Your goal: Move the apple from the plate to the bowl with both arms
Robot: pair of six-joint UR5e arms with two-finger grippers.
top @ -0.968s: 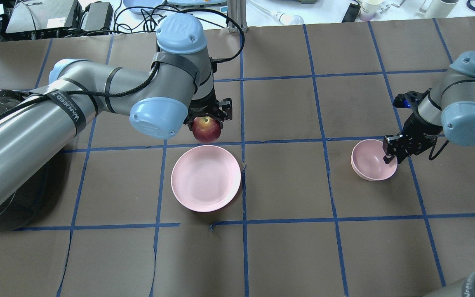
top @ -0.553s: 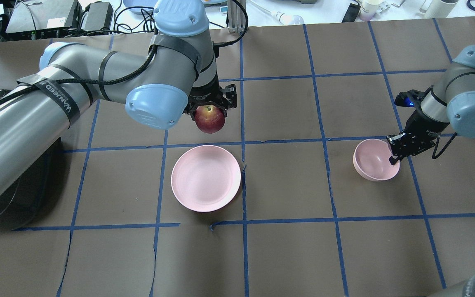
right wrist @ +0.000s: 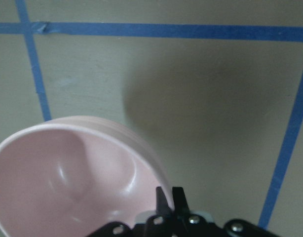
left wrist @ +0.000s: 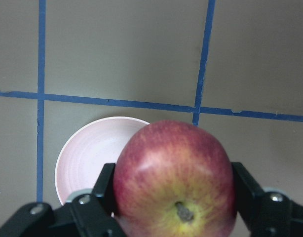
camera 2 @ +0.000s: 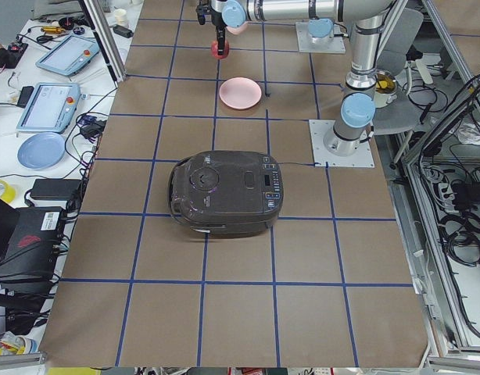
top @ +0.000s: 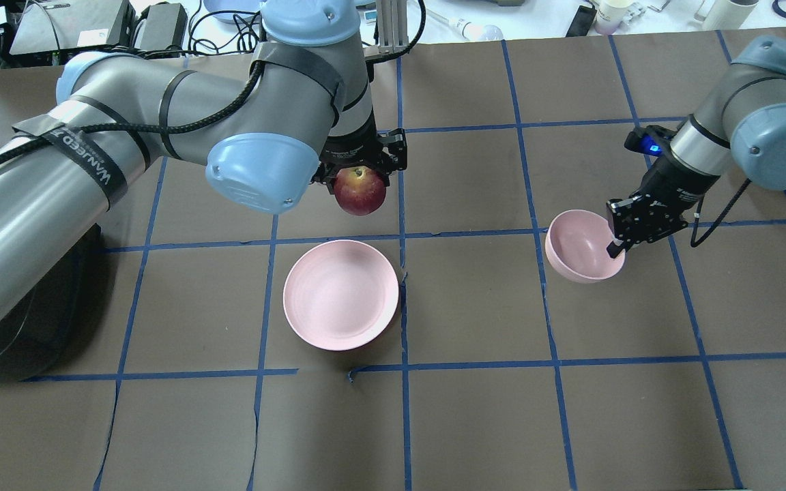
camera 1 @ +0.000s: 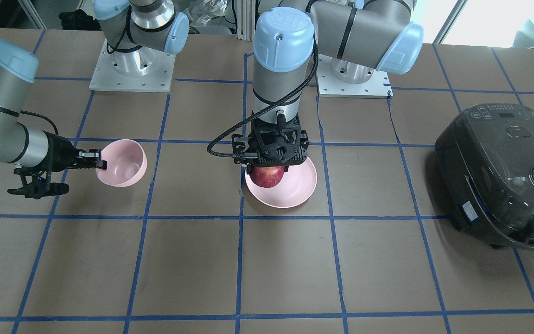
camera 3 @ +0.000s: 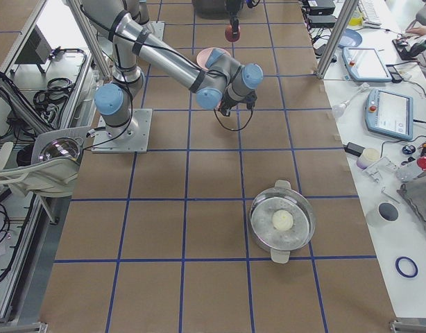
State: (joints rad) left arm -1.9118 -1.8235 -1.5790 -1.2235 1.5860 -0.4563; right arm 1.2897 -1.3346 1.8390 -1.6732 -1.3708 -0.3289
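Note:
My left gripper is shut on the dark red apple and holds it in the air beyond the empty pink plate. The apple fills the left wrist view between the fingers, with the plate below it. In the front view the apple hangs under the left gripper over the plate. My right gripper is shut on the rim of the pink bowl and holds it lifted and tilted. The bowl shows empty in the right wrist view.
A dark rice cooker stands on the table at my far left. A metal pot with a glass lid stands at my right end. Blue tape lines grid the brown table.
My left gripper has lifted the apple higher and moved it a little right. My right gripper has raised the bowl off the table and carried it left, towards the middle.

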